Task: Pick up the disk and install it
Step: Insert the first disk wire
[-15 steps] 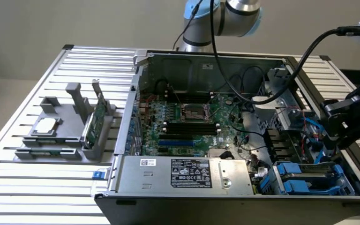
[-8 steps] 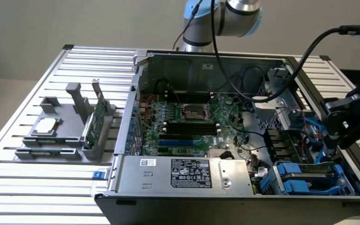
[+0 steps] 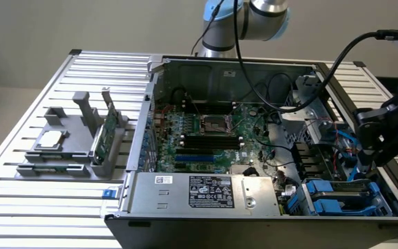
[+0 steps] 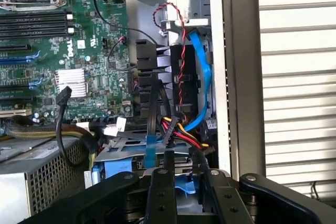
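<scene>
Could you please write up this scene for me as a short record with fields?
computer case: open, on the slatted table
gripper: low over the drive bay, at the exterior view's right
disk: blue carrier in that bay, beneath the gripper; whether it is gripped is unclear
tray: at the exterior view's left, holds a silver chip and an upright green card

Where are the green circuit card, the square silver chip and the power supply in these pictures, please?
green circuit card (image 3: 102, 137), exterior view, middle of the upright board.
square silver chip (image 3: 51, 139), exterior view, centre of its top face.
power supply (image 3: 213, 191), exterior view, on its dark label.
</scene>
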